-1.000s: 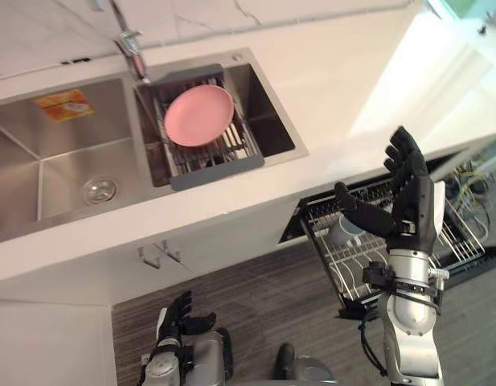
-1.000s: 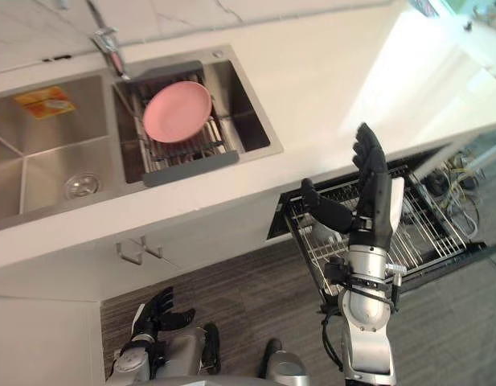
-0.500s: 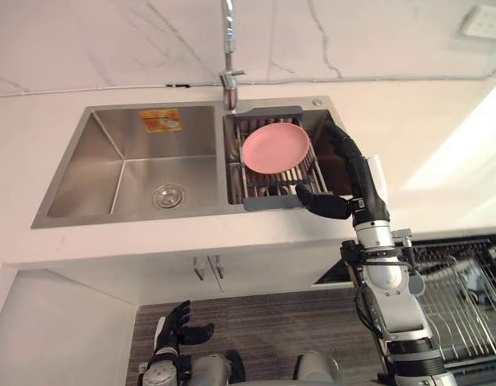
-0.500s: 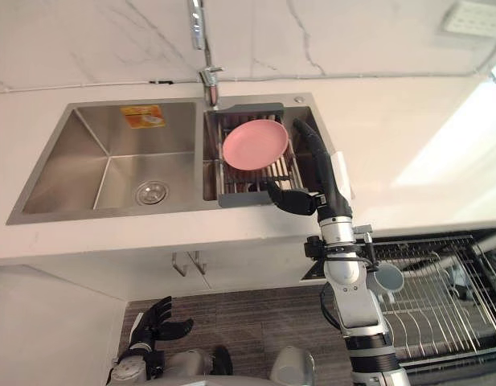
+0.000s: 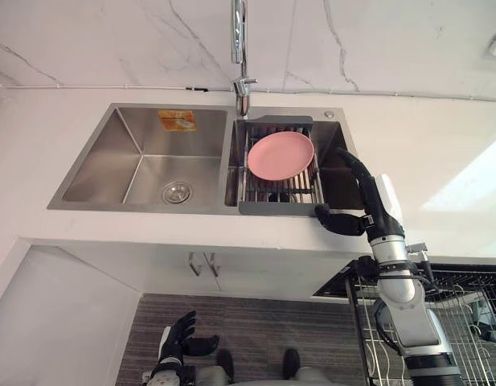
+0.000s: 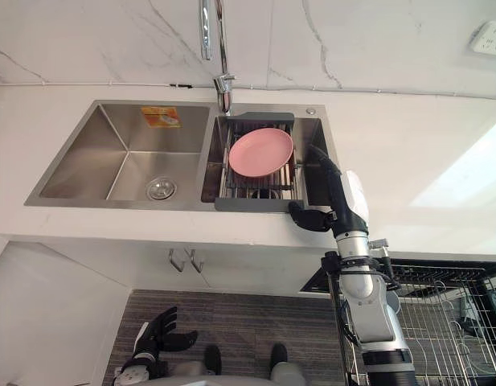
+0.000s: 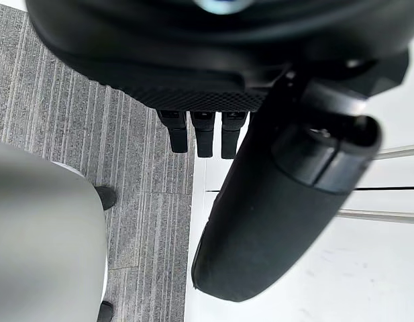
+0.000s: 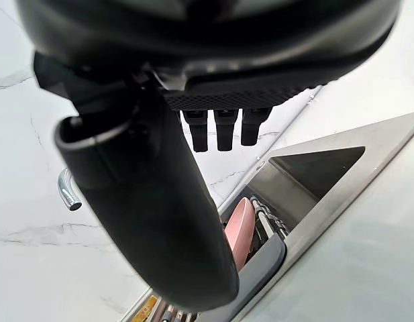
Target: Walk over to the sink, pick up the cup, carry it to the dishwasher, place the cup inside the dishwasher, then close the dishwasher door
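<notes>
One second ago the right hand [image 5: 373, 211] was over the dishwasher rack [image 6: 444, 318], where the cup sat; now it reached flat and empty over the sink [image 5: 103, 138]. The cup was hidden, but a pick-up from the sink and the loading were still to come. The left hand [image 5: 177, 338] hung loose below the sink

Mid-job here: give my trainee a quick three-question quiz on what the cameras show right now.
1. True or false: the pink plate lies in the left basin of the sink.
2. Which hand is raised near the sink's right front corner? A: left hand. B: right hand.
3. Fill in: the right hand's fingers are ____ and hold nothing.

Key: 1 false, it rests on the rack in the right basin. 2 B. 3 open.
</notes>
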Motion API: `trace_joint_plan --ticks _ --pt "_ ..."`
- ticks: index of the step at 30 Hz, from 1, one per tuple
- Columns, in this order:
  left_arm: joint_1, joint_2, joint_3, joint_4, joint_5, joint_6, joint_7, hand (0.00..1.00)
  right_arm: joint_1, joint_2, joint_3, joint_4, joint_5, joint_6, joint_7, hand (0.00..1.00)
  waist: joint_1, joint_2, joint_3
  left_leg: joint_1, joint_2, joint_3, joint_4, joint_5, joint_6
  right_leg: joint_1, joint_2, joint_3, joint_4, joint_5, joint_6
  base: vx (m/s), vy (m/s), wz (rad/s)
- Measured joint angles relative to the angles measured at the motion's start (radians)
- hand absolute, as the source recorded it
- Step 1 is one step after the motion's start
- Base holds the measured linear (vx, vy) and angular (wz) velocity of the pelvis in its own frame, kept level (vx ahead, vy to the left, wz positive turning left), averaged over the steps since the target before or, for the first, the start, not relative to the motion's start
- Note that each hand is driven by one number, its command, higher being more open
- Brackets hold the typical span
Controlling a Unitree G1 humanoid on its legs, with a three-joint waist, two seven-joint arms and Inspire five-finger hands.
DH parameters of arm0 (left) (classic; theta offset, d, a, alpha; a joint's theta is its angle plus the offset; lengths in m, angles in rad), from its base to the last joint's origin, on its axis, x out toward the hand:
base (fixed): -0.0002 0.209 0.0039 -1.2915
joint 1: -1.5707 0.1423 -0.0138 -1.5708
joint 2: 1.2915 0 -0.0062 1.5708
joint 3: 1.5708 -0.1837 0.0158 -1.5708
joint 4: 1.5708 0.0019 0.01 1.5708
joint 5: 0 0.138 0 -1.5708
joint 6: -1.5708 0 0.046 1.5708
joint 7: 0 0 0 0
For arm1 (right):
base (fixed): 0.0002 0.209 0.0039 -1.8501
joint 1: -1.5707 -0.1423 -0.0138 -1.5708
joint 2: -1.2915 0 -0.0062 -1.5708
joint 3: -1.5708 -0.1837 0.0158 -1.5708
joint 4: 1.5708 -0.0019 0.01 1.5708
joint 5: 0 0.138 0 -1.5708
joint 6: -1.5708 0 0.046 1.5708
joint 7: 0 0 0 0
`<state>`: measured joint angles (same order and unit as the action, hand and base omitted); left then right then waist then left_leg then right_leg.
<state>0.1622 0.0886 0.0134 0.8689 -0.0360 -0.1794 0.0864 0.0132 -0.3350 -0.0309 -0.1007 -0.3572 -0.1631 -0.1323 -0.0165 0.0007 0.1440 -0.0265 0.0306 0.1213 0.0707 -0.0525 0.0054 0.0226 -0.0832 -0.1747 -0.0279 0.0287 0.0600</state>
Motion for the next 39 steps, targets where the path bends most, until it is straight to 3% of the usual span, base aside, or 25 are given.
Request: trace_joint_plan --ticks 11,17,39 --pt "0.004 0.001 0.023 -0.002 -0.003 0.002 0.004 0.9 -0.022 0.024 -0.09 0.045 -0.002 0.043 -0.08 0.9 0.006 0.001 0.001 0.029 -0.022 -0.002 -0.098 0.039 0.01 -0.011 -0.026 -0.025 0.011 -0.012 0.017 0.01 0.018 0.04" --pt "0.011 0.019 0.063 -0.002 -0.017 0.002 0.041 0.9 -0.094 -0.04 -0.117 0.135 -0.008 0.055 -0.111 0.9 0.025 0.001 0.006 0.019 -0.033 -0.001 -0.102 0.04 0.012 -0.02 -0.037 -0.026 0.013 -0.018 0.026 0.03 0.032 0.03" --pt "0.016 0.021 0.094 -0.03 -0.024 0.0 0.042 0.9 -0.301 -0.185 0.047 0.3 -0.07 0.05 -0.082 0.9 0.03 -0.013 0.064 -0.017 -0.046 -0.026 -0.094 0.038 0.009 -0.044 -0.058 -0.066 0.051 -0.036 0.036 0.0 0.011 0.06"
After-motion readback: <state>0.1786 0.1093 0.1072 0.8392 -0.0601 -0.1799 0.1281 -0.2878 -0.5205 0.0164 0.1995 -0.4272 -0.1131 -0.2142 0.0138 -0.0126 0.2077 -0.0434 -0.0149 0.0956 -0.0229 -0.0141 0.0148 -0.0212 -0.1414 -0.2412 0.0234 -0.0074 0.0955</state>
